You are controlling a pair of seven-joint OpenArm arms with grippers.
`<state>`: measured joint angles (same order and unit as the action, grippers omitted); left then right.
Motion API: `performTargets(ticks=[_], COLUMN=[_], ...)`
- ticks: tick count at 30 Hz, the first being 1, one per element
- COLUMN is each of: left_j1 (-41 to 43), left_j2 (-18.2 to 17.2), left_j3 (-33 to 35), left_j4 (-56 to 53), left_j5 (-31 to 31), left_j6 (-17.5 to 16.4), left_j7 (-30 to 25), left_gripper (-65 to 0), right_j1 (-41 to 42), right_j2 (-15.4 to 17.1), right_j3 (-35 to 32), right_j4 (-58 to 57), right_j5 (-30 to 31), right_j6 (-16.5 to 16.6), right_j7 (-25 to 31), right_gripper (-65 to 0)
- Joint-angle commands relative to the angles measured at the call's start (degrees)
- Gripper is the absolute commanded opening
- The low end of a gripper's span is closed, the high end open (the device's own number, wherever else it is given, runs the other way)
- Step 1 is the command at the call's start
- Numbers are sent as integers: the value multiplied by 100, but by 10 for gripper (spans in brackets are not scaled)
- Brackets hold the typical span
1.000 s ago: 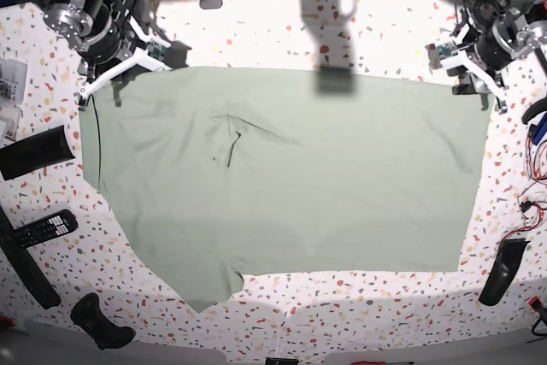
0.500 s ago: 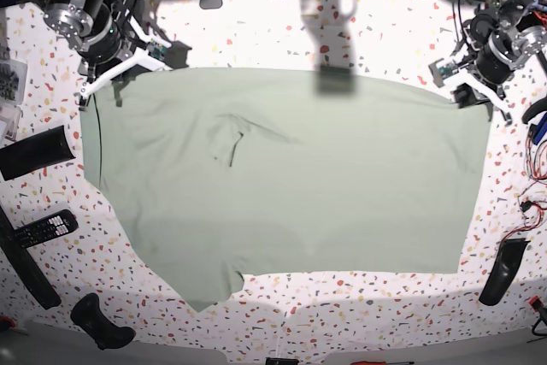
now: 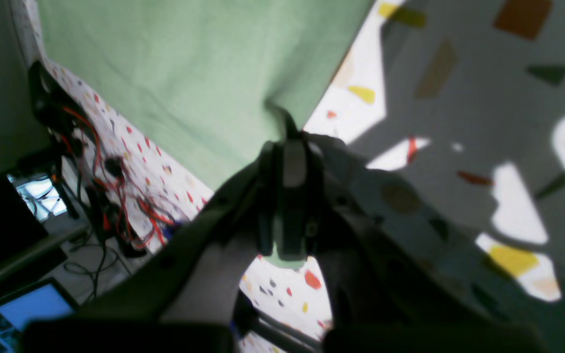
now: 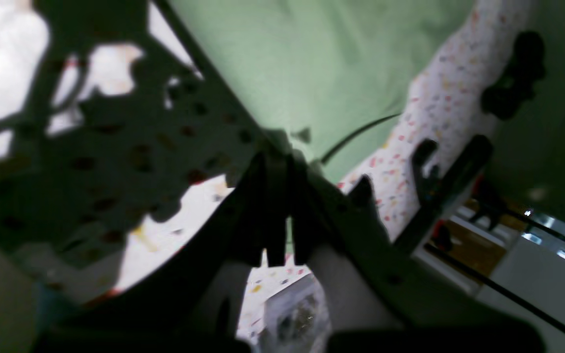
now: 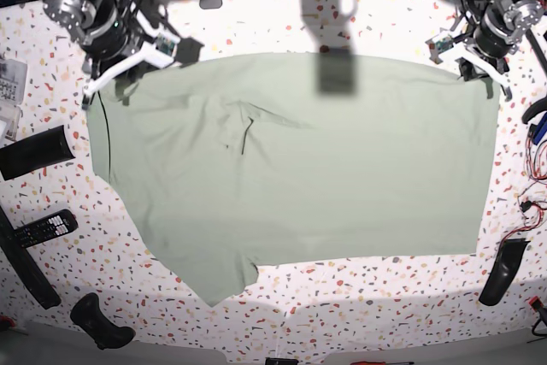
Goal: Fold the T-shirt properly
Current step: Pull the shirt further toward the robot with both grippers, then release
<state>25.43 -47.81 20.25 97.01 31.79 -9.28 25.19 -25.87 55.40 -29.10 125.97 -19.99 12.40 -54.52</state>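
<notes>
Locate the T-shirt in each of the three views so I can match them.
Base: T-shirt spread flat across the table's middle.
Left wrist: fills the upper left, corner pinched in the left gripper.
Right wrist: upper centre, corner in the right gripper.
Shared landmark: speckled tabletop.

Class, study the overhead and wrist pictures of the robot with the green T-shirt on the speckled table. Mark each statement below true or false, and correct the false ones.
1. The T-shirt lies spread out on the speckled table. True.
2. The left gripper stands wide open above bare table. False: it is shut on the shirt's edge.
3. The right gripper is shut on the T-shirt. True.
4. The shirt is bright red. False: it is pale green.
5. A black remote control lies on the table beside the shirt. True.
</notes>
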Motion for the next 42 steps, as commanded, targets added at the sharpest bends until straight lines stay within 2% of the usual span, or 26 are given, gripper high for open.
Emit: performTargets(ticks=[1, 5, 10, 14, 17, 23, 29, 34, 38, 42], left_j1=[125, 402, 782, 1043, 1178, 1353, 1589, 1615, 1617, 1617], left_j2=[-98, -96, -96, -96, -96, -96, -94, -94, -94, -94], left_j3=[-28, -28, -28, -26, -26, -26, -26, -28, -28, -28], left_j4=[48, 48, 48, 48, 48, 66, 181, 317, 317, 317], left_j5=[0, 358, 870, 1176, 1390, 1427, 1818, 1832, 1829, 1829], left_j6=[-7, 22, 385, 400, 420, 476, 483, 496, 885, 1040], left_j7=[96, 83, 142, 487, 544, 809, 778, 778, 782, 785], left_gripper=[-650, -650, -650, -650, -650, -650, -650, -650, -650, -650], right_j1=[-57, -354, -691, -870, -953, -1084, -1117, -1115, -1115, -1115], right_j2=[111, 111, 114, 111, 111, 114, 114, 111, 111, 111], right_j3=[57, 59, 59, 57, 57, 57, 57, 57, 57, 57], right_j4=[94, 94, 94, 94, 94, 94, 94, 94, 94, 94], right_j5=[-107, -168, -592, -752, -750, -752, -750, -750, -739, -481], right_j6=[-42, -44, -120, -216, -216, -214, -210, -210, -210, -79], right_j7=[-26, -105, -308, -361, -407, -739, -741, -734, -734, -730], right_gripper=[-650, -650, -650, -650, -650, -650, -650, -650, -650, -650])
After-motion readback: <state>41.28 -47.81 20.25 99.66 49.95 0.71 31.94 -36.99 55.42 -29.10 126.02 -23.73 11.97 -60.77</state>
